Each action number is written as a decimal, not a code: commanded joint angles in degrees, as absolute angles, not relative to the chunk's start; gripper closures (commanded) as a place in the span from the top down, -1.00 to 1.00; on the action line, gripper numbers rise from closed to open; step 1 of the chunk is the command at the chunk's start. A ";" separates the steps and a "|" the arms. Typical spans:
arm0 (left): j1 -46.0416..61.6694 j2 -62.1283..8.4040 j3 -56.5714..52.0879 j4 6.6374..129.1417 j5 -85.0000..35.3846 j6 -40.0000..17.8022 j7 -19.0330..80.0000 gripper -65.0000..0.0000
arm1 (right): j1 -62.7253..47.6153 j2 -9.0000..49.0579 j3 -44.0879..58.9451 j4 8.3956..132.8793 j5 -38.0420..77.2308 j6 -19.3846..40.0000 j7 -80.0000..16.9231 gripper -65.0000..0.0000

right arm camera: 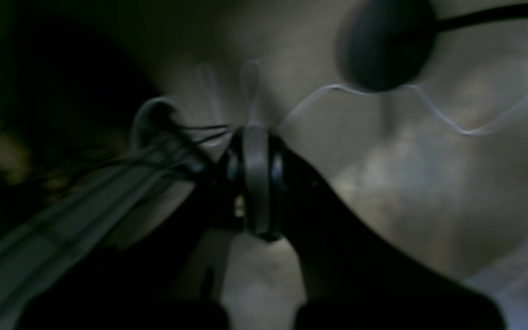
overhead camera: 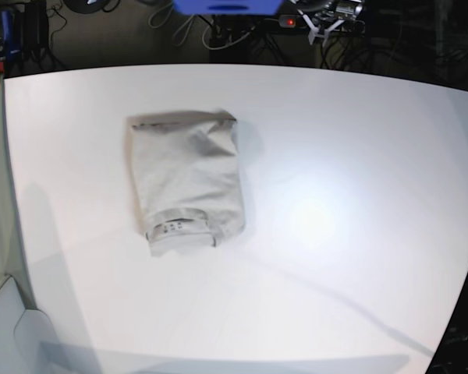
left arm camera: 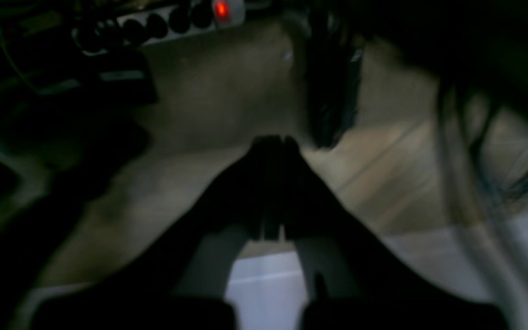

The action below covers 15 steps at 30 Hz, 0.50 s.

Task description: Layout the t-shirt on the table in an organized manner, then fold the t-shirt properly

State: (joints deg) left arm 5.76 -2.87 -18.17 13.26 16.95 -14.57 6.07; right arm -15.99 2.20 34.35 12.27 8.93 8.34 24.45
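The t-shirt point(overhead camera: 187, 179) lies folded into a compact upright rectangle on the left half of the white table point(overhead camera: 335, 195). Its ribbed collar and neck label point(overhead camera: 175, 228) face the near edge. Neither arm appears in the base view. In the left wrist view my left gripper point(left arm camera: 273, 143) is shut, its dark fingertips pressed together over dim floor, with no cloth in it. In the right wrist view my right gripper point(right arm camera: 256, 137) is also shut and holds no cloth. Both wrist views are dark and blurred, and neither shows the shirt.
A power strip point(left arm camera: 172, 18) with a red light lies on the floor ahead of the left gripper. A thin white cable point(right arm camera: 429, 110) and a dark round object point(right arm camera: 385, 43) lie beyond the right gripper. Cables point(overhead camera: 242, 35) crowd behind the table's far edge.
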 commanded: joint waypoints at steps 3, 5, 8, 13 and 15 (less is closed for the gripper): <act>3.82 -0.66 -25.36 12.97 17.01 -11.21 6.11 -1.00 | -14.81 3.21 31.08 9.63 9.19 1.63 27.30 -1.00; 2.24 0.13 -28.97 10.68 17.01 -9.19 6.11 -1.00 | -14.46 3.74 28.53 9.45 9.19 -1.63 27.47 -1.00; 0.66 0.13 -30.90 7.69 17.10 -6.55 5.41 -1.00 | -13.32 4.53 22.73 9.19 9.19 -5.41 27.21 -1.00; 0.75 0.57 -32.40 6.29 16.84 -0.40 -1.54 -1.00 | -12.97 5.85 9.80 9.19 9.19 -12.09 27.12 -1.00; 0.66 0.66 -34.77 5.58 16.13 -0.40 -1.45 -1.00 | -12.35 6.55 5.49 9.19 9.19 -14.55 27.03 -1.00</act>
